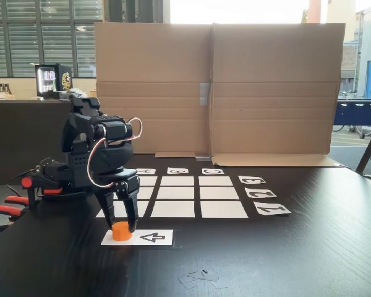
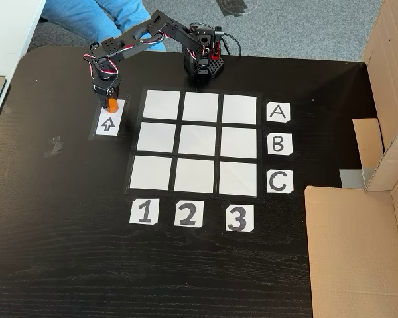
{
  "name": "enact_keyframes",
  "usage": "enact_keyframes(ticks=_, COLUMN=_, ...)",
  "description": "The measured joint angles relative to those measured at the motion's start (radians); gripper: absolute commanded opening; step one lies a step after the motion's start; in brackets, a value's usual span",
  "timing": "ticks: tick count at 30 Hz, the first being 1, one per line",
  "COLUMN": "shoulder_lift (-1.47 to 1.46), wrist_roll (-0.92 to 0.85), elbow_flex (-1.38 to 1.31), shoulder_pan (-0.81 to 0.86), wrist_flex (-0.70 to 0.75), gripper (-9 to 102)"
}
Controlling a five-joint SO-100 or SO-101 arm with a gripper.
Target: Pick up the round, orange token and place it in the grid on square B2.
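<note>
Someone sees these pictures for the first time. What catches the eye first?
First, the white grid in the middle of the black table. Next, the orange token on the arrow strip, between the fingers of the gripper. Behind, in a fixed view, stands a cardboard wall.

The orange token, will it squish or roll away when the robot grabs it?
Probably neither. The orange token looks like hard plastic, so it should stay stiff between the end effector fingers. It stands flat on the arrow strip and is short and wide, so tipping seems unlikely. Its faceted sides may help grip, and it looks light.
</note>
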Motion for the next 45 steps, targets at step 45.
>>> enact_keyframes(ticks=45, shoulder_lift=0.89, wrist_roll=0.583, elbow_flex=0.574, shoulder_pan=-1.029, wrist_flex=0.006, gripper=-1)
